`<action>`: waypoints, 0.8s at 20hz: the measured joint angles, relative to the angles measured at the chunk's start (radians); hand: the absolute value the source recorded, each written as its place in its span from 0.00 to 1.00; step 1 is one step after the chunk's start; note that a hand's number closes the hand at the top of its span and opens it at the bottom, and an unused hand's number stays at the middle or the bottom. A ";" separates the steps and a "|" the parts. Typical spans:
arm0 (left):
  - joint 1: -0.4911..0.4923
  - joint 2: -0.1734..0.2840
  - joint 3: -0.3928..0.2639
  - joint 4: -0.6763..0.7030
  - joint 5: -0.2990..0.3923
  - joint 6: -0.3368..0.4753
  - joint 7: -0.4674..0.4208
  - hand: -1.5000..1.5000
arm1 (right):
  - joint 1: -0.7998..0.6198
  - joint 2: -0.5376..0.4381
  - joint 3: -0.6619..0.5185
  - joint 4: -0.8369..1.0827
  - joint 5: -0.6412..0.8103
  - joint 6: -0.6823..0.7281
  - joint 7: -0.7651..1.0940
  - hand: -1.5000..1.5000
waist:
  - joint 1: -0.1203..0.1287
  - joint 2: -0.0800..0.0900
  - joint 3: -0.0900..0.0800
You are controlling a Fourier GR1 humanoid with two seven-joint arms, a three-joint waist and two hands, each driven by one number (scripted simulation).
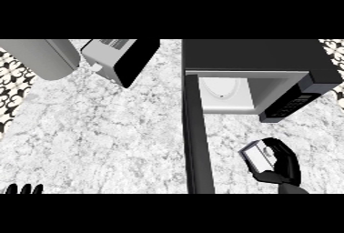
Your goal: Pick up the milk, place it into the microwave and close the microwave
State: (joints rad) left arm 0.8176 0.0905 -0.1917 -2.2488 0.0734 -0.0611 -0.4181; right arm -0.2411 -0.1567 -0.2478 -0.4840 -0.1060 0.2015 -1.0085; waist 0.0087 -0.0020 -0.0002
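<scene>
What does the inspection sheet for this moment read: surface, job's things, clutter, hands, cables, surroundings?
Surface: speckled grey stone counter, bare across its middle.
Job's things: milk carton held above the counter in front of the microwave; the microwave's cavity stands open, and its door is swung out toward the robot, seen edge-on.
Clutter: toaster at the back left; a grey rounded appliance beside it, kind unclear.
Hands: right hand curled round the milk carton; left hand at the lower left edge, only fingertips showing, resting.
Cables: nothing seen.
Surroundings: patterned tiles along the left edge and at the top right corner.
</scene>
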 measured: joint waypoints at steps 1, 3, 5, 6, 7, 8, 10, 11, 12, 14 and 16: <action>0.001 0.004 0.004 -0.011 0.004 -0.001 0.008 0.00 | 0.003 0.003 0.010 -0.008 0.001 0.010 0.004 1.00 | 0.000 0.000 0.000; 0.003 0.010 0.020 -0.012 0.015 -0.006 0.007 0.00 | 0.003 0.001 0.026 -0.029 -0.004 0.033 0.023 1.00 | 0.000 0.000 0.001; -0.003 0.011 0.023 0.006 0.016 -0.014 -0.007 0.00 | 0.004 -0.014 0.037 -0.045 -0.013 0.062 0.041 1.00 | 0.000 0.000 0.001; -0.008 0.012 0.028 0.005 0.019 -0.013 0.000 0.00 | -0.006 -0.017 0.041 -0.052 -0.017 0.071 0.052 1.00 | -0.001 0.001 0.001; 0.002 0.008 0.022 -0.001 0.013 -0.010 -0.005 0.00 | -0.012 -0.023 0.047 -0.068 -0.023 0.083 0.068 1.00 | 0.000 0.000 0.001; 0.002 0.008 0.027 0.000 0.015 -0.009 -0.002 0.00 | -0.011 -0.034 0.055 -0.089 -0.027 0.098 0.084 1.00 | -0.002 0.000 0.000; 0.008 0.012 0.038 -0.007 0.027 -0.014 0.002 0.00 | 0.010 -0.035 0.080 -0.147 -0.028 0.112 0.104 1.00 | -0.005 -0.002 0.000; 0.000 0.013 0.049 -0.003 0.037 -0.014 0.006 0.00 | 0.031 -0.040 0.092 -0.187 -0.030 0.121 0.118 1.00 | -0.008 -0.002 0.000; 0.002 0.012 0.049 -0.007 0.035 -0.014 0.006 0.00 | 0.044 -0.039 0.104 -0.227 -0.033 0.125 0.137 1.00 | -0.010 -0.003 -0.001; 0.029 0.008 0.041 -0.002 0.029 -0.023 -0.018 0.00 | 0.083 -0.032 0.132 -0.316 -0.037 0.130 0.177 1.00 | -0.010 -0.004 -0.001; 0.037 0.017 0.062 -0.002 0.044 -0.036 -0.033 0.00 | 0.129 -0.018 0.162 -0.420 -0.039 0.125 0.216 1.00 | -0.012 -0.005 -0.001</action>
State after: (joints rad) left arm 0.8549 0.1070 -0.1293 -2.2506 0.1176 -0.0976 -0.4511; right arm -0.1122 -0.1745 -0.0860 -0.9036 -0.1450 0.3270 -0.7927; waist -0.0032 -0.0067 -0.0016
